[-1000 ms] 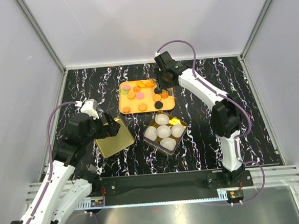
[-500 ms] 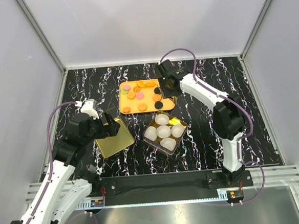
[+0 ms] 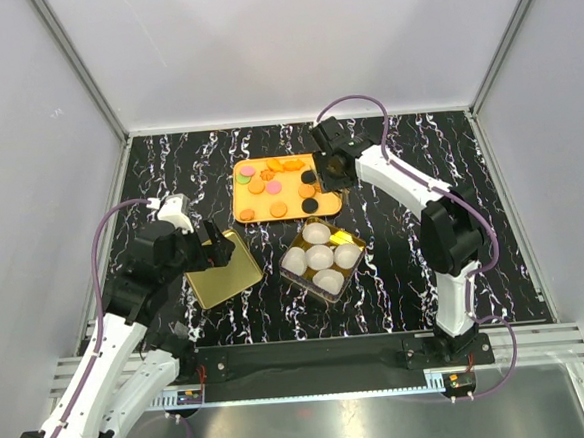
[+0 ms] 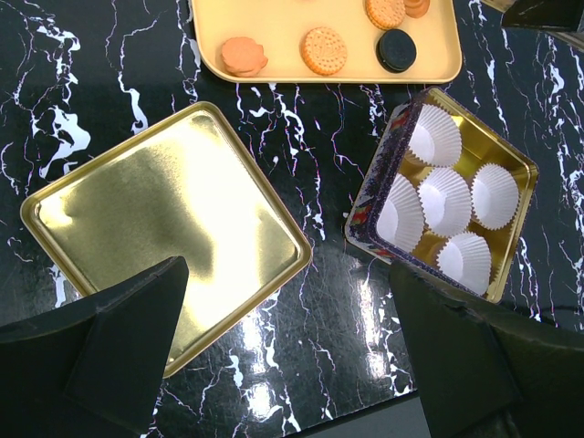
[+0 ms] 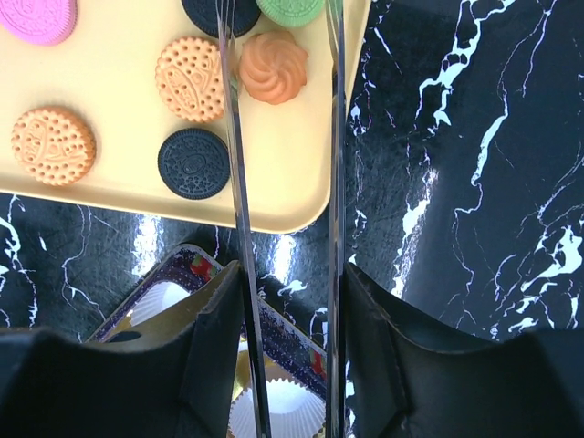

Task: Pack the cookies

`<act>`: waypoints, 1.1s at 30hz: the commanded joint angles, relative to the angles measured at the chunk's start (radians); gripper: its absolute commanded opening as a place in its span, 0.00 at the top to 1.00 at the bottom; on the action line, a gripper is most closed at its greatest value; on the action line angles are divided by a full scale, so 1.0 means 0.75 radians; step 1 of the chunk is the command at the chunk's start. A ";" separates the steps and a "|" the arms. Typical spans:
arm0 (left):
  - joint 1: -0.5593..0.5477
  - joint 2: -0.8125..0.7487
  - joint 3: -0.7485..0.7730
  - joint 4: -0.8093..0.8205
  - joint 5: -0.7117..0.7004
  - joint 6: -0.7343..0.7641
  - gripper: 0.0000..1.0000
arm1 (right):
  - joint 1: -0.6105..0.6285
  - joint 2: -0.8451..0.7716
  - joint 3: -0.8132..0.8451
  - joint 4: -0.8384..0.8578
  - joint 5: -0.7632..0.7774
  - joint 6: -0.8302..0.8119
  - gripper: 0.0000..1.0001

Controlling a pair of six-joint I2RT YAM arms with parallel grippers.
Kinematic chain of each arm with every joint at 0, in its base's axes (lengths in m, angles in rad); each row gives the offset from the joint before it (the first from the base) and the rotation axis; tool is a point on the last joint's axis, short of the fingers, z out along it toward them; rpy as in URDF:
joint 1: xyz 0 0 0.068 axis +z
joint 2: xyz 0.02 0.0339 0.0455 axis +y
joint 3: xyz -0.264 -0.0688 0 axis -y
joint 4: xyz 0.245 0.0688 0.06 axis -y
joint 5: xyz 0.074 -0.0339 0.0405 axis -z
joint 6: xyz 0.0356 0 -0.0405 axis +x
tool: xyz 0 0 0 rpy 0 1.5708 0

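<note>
Cookies lie on the orange tray: round orange, pink, green and black ones. In the right wrist view I see an orange flower-shaped cookie, a round orange one and a black one. My right gripper is shut on metal tongs. Their two blades reach over the tray's right end, with the flower cookie between them. In the top view this gripper is at the tray's right edge. My left gripper is open and empty above the table, over the gold lid.
A box with several white paper cups stands just in front of the tray. The gold lid lies flat to its left. White walls enclose the black marbled table.
My right gripper with the tongs has shifted a little to the right, from over the tray toward its right edge. The left arm has not moved.
</note>
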 commanded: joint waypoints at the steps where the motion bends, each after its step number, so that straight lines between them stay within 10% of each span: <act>1: -0.001 -0.007 0.001 0.036 -0.008 0.001 0.01 | -0.046 -0.064 0.011 0.059 -0.071 0.014 0.49; 33: -0.001 0.005 0.001 0.032 -0.018 -0.003 0.01 | -0.181 -0.205 -0.091 0.112 -0.351 0.061 0.60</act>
